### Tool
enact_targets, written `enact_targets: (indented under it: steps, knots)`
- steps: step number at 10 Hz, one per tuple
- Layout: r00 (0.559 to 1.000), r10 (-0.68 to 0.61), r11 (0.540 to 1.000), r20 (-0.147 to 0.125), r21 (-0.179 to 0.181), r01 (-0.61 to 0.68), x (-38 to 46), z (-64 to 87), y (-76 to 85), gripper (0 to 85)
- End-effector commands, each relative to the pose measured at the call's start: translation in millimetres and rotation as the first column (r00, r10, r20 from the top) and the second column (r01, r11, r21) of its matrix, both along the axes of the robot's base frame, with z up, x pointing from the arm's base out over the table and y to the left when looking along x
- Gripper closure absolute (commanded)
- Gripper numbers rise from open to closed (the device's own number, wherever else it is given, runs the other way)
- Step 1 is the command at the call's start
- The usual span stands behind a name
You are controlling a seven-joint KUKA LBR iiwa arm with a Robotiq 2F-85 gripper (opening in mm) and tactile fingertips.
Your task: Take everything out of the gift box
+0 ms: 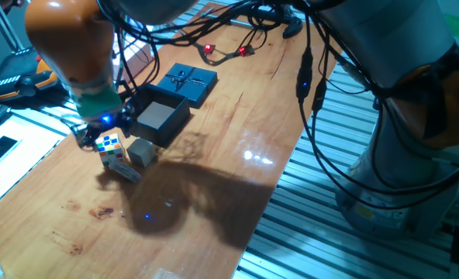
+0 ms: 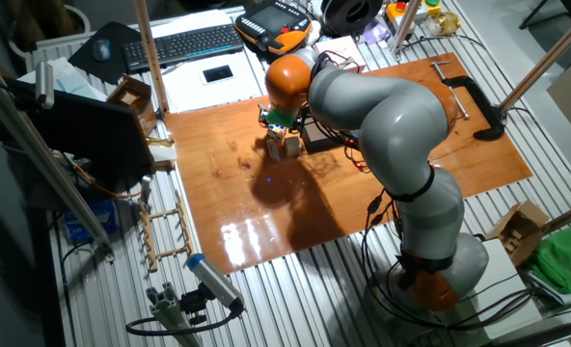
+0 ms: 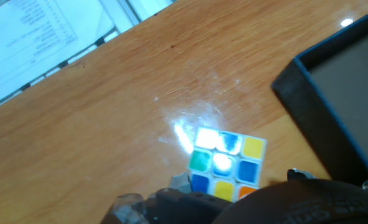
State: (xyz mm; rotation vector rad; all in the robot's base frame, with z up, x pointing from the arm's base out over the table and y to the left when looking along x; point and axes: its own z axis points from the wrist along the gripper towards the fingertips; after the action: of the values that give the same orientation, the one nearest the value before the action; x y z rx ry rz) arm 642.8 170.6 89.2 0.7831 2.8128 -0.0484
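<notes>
The puzzle cube (image 1: 110,143) is sitting on the table (image 1: 214,194) just beside the gift box (image 1: 158,116), under the hand (image 1: 98,133) (whether the hand is gripping it, I cannot tell). The beige cube (image 1: 142,152) is lying near, outside the box.

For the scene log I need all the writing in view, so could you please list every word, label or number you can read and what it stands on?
None can be read.
Printed sheet beside the table: lines of text, too blurred to read.
Keyboard: key legends too small.
Pendant: markings too small.
Puzzle cube, gift box and lid: no writing visible.
</notes>
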Motion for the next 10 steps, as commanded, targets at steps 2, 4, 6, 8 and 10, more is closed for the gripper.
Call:
enact_targets:
  steps: [2,4,6,8,10]
  knots:
    - [1.000,-0.005,1.000,-0.019,0.015,0.006,-10.0,19.5,-8.0,8.0]
    - [0.999,0.013,1.000,-0.044,0.015,-0.012,-18.6,33.9,-15.8,12.3]
    - [0.995,0.048,0.999,-0.085,0.009,-0.048,-29.1,45.6,-22.8,23.0]
    - [0.990,0.083,0.996,-0.118,0.030,-0.080,-39.4,55.3,-29.6,30.0]
    - [0.983,0.116,0.993,-0.140,0.048,-0.110,-51.2,62.3,-33.0,40.7]
